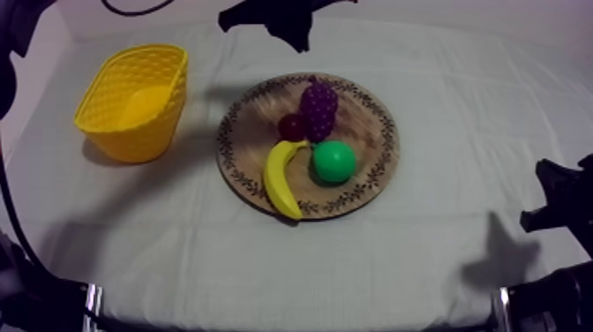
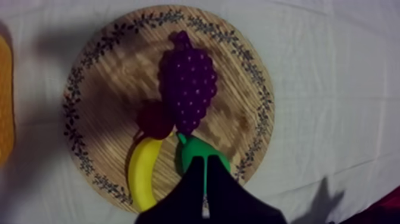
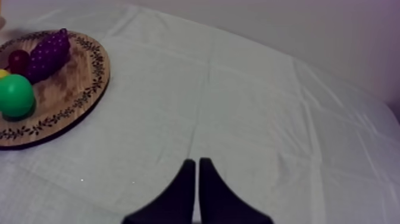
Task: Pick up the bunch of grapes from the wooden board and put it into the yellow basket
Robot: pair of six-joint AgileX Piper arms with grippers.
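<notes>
Straight ahead of my closed left pincer (image 2: 206,165) lie the grapes (image 2: 187,89).

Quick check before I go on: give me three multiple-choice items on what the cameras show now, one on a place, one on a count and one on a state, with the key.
1. The bunch of grapes rests on: A the wooden board; B a blue plate; C a metal tray.
2. Fruits on the board: A two; B three; C four.
3. The left claw is: A wide open; B shut on nothing; C clamped on a fruit.

Key:
1 A, the board's patterned rim runs all round the grapes.
2 C, the grapes, a small red fruit, a banana and a pear.
3 B, its fingers lie together as a narrow wedge near the pear.
</notes>
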